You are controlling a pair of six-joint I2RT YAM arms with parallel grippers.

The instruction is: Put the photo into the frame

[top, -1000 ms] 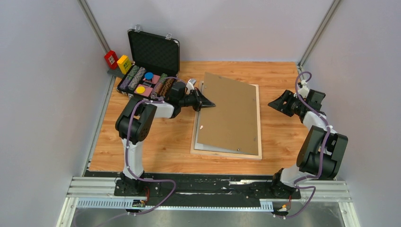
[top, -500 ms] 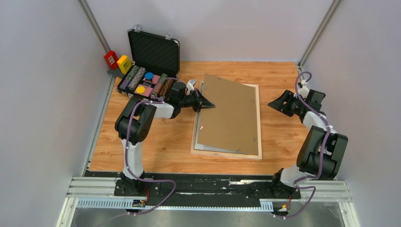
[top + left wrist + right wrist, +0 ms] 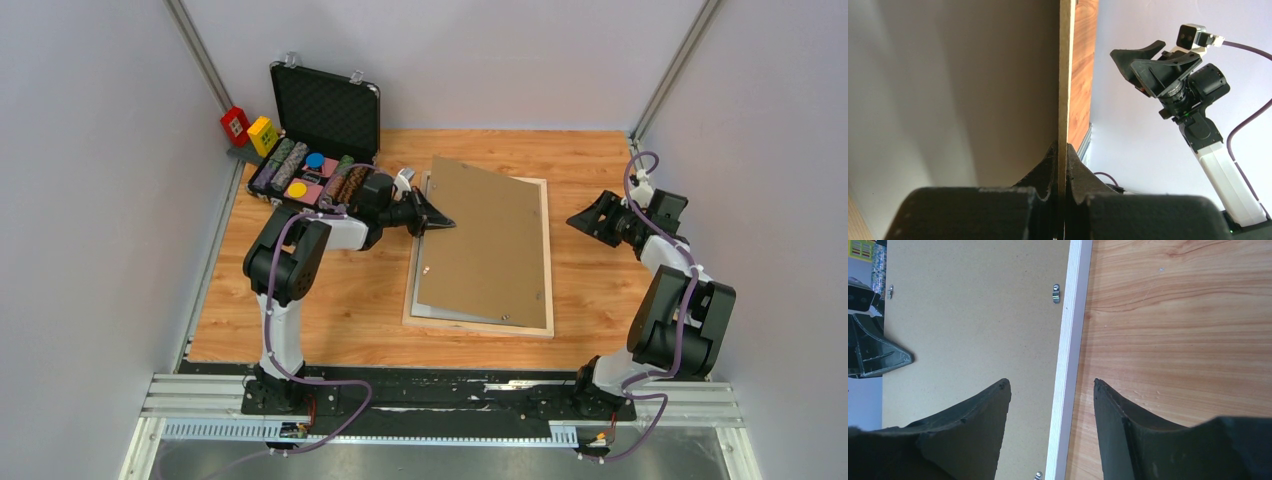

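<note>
At the far left, an open black case (image 3: 325,105) with coloured chips (image 3: 290,165) in it is set on the wooden table (image 3: 340,300). Just beside it, the left edge of the brown backing board (image 3: 490,240) is pinched tight between the fingers of the left gripper (image 3: 1060,148). The pale wooden frame (image 3: 548,260) is laid flat in the middle of the table, under the crooked board. The right gripper (image 3: 1051,382) is held near the frame's right side, with its fingers spread apart and nothing gripped.
</note>
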